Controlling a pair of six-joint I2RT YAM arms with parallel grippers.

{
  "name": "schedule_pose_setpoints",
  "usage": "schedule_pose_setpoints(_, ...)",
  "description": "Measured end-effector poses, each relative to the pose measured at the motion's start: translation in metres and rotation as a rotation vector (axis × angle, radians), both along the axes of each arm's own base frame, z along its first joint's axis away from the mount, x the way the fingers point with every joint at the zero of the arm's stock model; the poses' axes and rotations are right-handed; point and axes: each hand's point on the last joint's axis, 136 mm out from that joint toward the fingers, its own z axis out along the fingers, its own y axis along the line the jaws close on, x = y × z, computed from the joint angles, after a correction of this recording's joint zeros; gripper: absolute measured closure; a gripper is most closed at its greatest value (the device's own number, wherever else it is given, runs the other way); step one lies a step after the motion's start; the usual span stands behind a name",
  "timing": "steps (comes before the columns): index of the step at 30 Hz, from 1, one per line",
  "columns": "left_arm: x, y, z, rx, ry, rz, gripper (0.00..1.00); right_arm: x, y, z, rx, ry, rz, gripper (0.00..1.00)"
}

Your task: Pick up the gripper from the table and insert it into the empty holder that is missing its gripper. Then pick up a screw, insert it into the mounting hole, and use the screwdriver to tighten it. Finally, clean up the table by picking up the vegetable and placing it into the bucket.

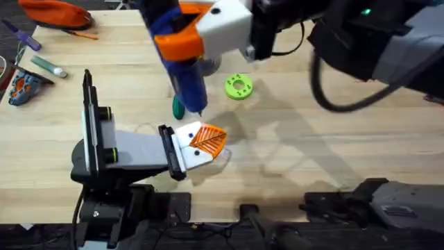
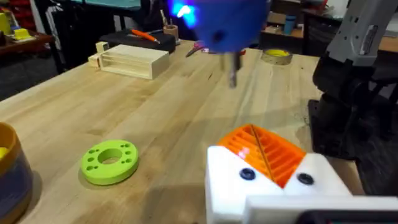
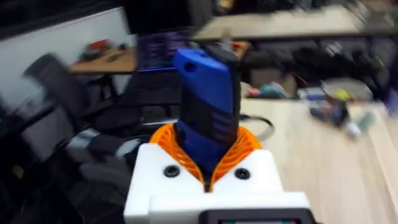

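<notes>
Step in hand: carrying the screwdriver away after tightening, by my reading. I have the screwdriver (image 1: 182,52) up in the right hand (image 1: 198,35), bit pointing down over the left hand (image 1: 206,141).
Right hand: clamped on the screwdriver's blue body, orange pads either side (clearest in the right wrist view).
Left hand: low over the desk (image 1: 333,139), its orange ribbed tips meeting in a point; nothing visible between them.
Screwdriver bit: short and silver, hanging above and just beyond the left hand's orange tips in the left wrist view, not touching them.
Screw: I cannot pick one out; dark holes show on the white finger bases, too small to judge.
Next move, as I judge it: carry the screwdriver up and away from the left hand, to the far side of the desk.
Vegetable (image 1: 177,107): one, dark green, mostly hidden behind the screwdriver, lying on the desk.
Bucket (image 2: 11,171): one, at the edge of the left wrist view.
Green disc (image 1: 238,86): one, flat on the desk.
Wooden slotted box (image 2: 130,61): one, far side.
</notes>
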Motion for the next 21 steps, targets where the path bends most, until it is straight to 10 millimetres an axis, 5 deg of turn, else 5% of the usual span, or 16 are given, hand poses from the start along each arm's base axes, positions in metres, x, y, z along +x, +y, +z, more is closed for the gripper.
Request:
schedule_pose_setpoints(2, 0.000, 0.000, 0.000, 0.000, -0.001, 0.000, 0.985, 0.017, 0.002, -0.012, -0.052, 0.055, -0.087, 0.975)
schedule_pose_setpoints(4, 0.000, 0.000, 0.000, 0.000, 0.000, 0.000, 0.985, 0.055, -0.003, -0.035, -0.179, 0.102, -0.293, 0.975)
schedule_pose_setpoints(11, 0.000, 0.000, 0.000, 0.000, 0.000, 0.000, 0.985, 0.109, -0.044, -0.026, -0.317, 0.064, -0.563, 0.975)
schedule_pose_setpoints(21, 0.000, 0.000, 0.000, 0.000, -0.001, 0.000, 0.985, 0.145, -0.141, -0.063, -0.757, -0.152, -0.853, 0.975)
